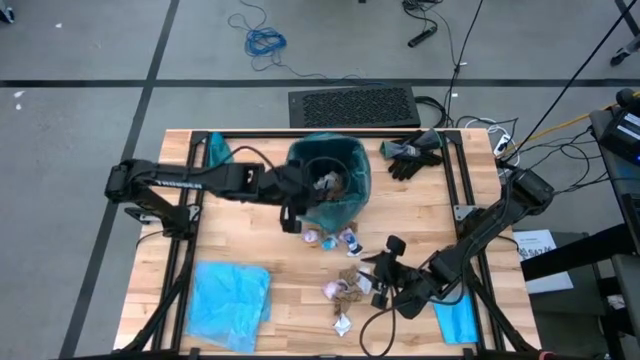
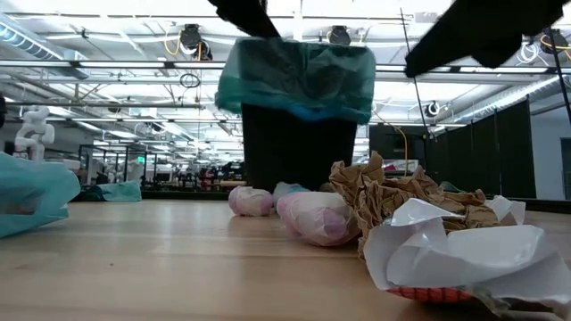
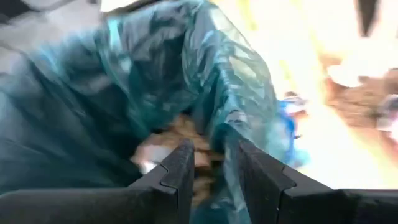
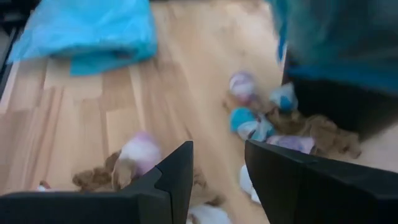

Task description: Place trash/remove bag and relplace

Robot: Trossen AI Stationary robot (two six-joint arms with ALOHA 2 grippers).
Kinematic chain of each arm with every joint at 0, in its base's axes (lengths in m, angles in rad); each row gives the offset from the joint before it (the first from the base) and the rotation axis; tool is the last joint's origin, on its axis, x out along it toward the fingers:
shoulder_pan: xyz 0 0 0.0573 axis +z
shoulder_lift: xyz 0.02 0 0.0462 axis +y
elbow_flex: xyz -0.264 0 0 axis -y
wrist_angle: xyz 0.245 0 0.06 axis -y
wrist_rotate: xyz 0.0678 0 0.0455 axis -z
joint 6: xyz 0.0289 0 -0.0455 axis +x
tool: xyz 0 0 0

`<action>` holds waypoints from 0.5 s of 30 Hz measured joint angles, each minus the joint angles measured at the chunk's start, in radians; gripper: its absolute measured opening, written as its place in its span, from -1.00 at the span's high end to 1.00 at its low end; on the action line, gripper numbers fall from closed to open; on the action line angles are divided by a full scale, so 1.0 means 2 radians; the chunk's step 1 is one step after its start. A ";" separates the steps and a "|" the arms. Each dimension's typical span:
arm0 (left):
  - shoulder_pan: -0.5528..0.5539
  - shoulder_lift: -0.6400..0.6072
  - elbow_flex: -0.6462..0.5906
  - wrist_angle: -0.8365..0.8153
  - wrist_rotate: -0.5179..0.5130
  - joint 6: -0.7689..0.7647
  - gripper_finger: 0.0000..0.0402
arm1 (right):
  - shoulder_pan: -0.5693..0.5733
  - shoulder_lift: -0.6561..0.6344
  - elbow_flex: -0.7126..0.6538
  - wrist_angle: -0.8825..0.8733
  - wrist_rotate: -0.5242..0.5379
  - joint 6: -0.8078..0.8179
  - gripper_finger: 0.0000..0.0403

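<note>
Your left gripper point(image 1: 297, 205) sits at the near rim of the bin point(image 1: 330, 180), fingers point(image 3: 180, 171) a little apart with a fold of the teal bag point(image 3: 224, 118) running up between them; they do not look clamped, so you likely have it placed either to drop scraps in or to take the liner's edge. Some trash already lies inside the bin point(image 3: 180, 134).

Your right gripper point(image 1: 385, 275) hovers over the loose trash point(image 1: 345, 290) in front of the bin, fingers spread and empty, apparently lined up for the next pick. More wrappers point(image 1: 330, 240) lie just at the bin's foot. The sky-blue replacement bag point(image 1: 228, 300) lies flat at the table's near left corner, well apart from both arms, so it stays clear until the liner comes out.

Hard to read: the left wrist view is smeared, so you cannot confirm contact between fingers and plastic. In the low view the right gripper is only a dark shape above the crumpled paper point(image 2: 401, 201), and both arms are cut off at the top.
</note>
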 joint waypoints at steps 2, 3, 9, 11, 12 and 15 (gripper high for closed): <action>-0.008 0.000 0.000 0.003 -0.034 0.005 0.42 | 0.000 0.009 0.000 0.002 -0.001 0.009 0.32; -0.011 0.000 0.000 0.004 -0.049 0.010 0.42 | 0.000 0.012 0.000 0.003 0.000 0.013 0.32; -0.008 0.000 0.000 0.028 -0.138 0.051 0.42 | -0.009 0.018 0.000 0.009 0.015 0.017 0.32; -0.003 0.000 0.000 0.031 -0.158 0.063 0.42 | -0.011 0.018 0.000 0.014 0.016 0.012 0.32; -0.001 0.000 0.000 0.031 -0.161 0.064 0.42 | -0.011 0.018 0.000 0.017 0.016 0.008 0.32; -0.003 0.000 0.000 0.030 -0.156 0.057 0.42 | -0.011 0.018 0.000 0.025 0.016 0.000 0.32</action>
